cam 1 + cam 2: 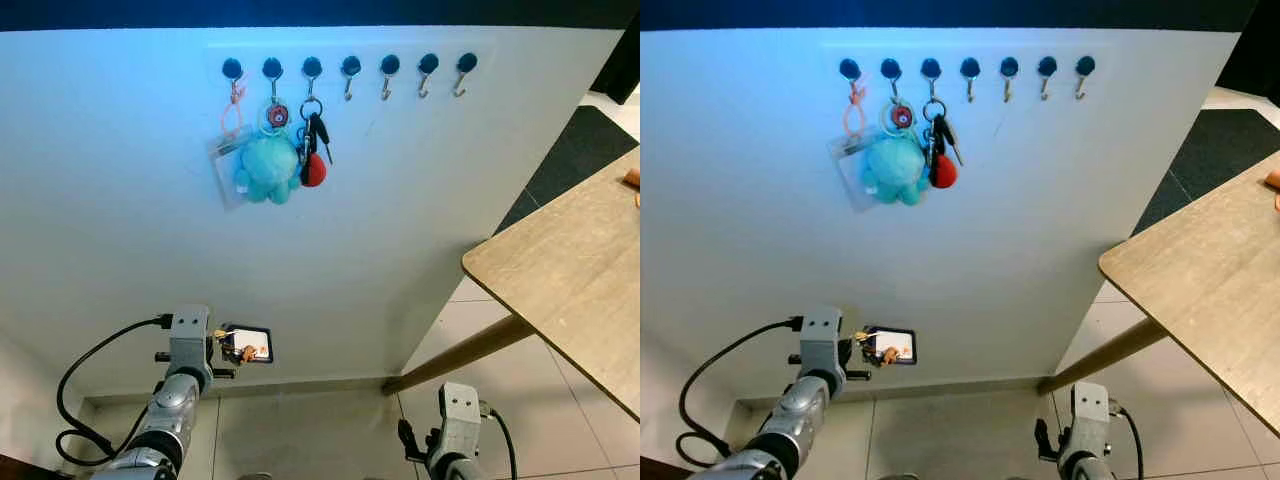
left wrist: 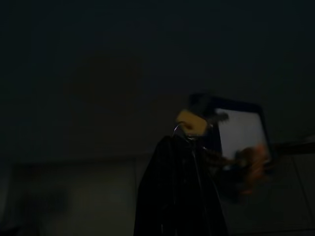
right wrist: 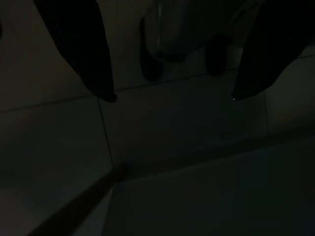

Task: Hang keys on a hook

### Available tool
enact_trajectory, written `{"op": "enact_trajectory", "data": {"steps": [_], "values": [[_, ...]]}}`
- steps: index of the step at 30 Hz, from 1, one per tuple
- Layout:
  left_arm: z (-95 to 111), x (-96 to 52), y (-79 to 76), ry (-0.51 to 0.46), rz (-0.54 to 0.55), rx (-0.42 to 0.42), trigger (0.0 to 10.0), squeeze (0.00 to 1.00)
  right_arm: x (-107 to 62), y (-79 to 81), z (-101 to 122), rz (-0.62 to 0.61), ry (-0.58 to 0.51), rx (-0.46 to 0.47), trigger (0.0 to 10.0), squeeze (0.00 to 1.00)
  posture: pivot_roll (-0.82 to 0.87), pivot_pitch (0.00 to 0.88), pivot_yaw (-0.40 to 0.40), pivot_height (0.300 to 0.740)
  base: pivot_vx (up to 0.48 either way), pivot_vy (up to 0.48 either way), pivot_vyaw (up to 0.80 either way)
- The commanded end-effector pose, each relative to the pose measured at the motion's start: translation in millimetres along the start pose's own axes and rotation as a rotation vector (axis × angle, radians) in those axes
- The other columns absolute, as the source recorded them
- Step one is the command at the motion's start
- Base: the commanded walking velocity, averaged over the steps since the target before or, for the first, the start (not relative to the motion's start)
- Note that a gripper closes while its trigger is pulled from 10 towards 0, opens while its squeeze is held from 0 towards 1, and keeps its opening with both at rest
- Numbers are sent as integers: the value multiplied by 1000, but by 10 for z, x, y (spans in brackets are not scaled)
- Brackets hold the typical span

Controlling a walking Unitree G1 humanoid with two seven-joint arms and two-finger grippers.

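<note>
Left gripper [image 1: 228, 352] low near the wall base, fingers pinched on the keys [image 1: 243, 349], card tag dangling beside them. Free hooks [image 1: 389, 74] sit at about 1 o'clock from it, well above, in the rail's right half; the left three are taken. Left arm does the lift. Right gripper [image 3: 172, 98] hangs idle over the floor, fingers spread wide, holding nothing

No legible text, labels or numbers.

No lettering can be read on the clear badge holder [image 1: 229, 165] hung at the left end of the hook row, on the key fobs [image 1: 314, 150] beside it, or on the tagged keys [image 1: 243, 346] held low by the wall; any print there is too small or blurred.
</note>
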State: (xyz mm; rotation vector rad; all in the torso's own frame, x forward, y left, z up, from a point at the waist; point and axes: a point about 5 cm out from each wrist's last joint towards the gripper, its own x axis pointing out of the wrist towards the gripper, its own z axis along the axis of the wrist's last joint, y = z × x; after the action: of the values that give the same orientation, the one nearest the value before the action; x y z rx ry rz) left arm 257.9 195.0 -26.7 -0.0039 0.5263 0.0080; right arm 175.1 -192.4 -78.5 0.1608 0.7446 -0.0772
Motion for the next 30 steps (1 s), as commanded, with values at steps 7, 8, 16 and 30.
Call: {"op": "enact_trajectory", "data": {"steps": [7,8,16,30], "values": [[115,-9,38,-78,-32,34,10000,0,20,0,216,77,-109,-140,10000,0,25,61,-19,740,0,-41,0],[166,-6,58,-105,-26,42,10000,0,22,11,256,90,-131,-163,10000,0,23,62,-21,740,0,0,0],[569,-11,78,-310,-126,95,10000,0,6,116,629,171,-346,-266,10000,0,15,79,-30,740,0,0,0],[1413,-442,-554,-584,-844,476,10000,0,-194,455,1466,249,-782,-340,10000,0,16,78,-32,740,0,0,0]]}}
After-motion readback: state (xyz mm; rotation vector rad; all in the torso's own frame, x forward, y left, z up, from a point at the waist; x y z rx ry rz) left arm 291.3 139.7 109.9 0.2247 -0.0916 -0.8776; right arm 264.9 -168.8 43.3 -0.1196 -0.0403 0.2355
